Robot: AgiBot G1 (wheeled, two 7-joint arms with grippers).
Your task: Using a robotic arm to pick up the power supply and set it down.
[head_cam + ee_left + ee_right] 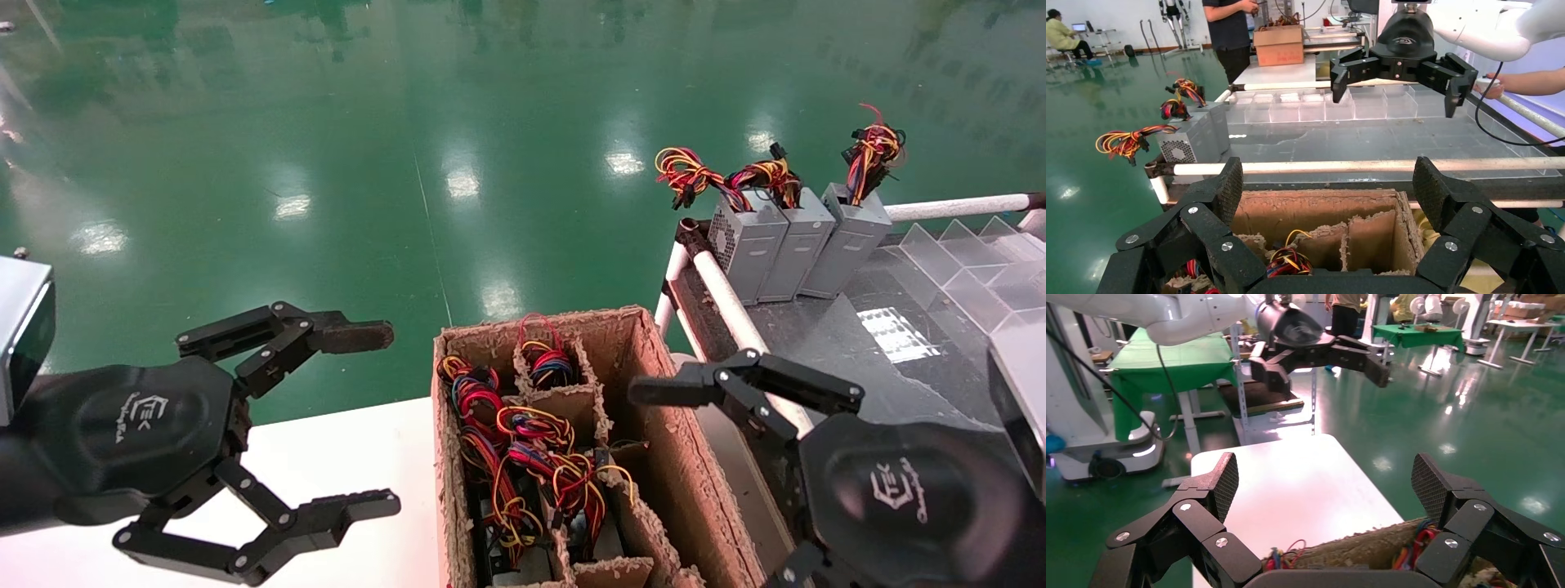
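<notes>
the left gripper (327, 425) hangs wide open left of the cardboard box (654, 457), holding nothing. a power supply (523, 474) sits inside the box, not yet picked. right of the box, the right gripper (695, 490) is spread open too.

Both grippers black, left gripper (368, 420) w/ brownish worn fingertip, right gripper (654, 457) all-black linkage fingers, silver screws, white TEK logos, silver-grey wrist blocks
</notes>
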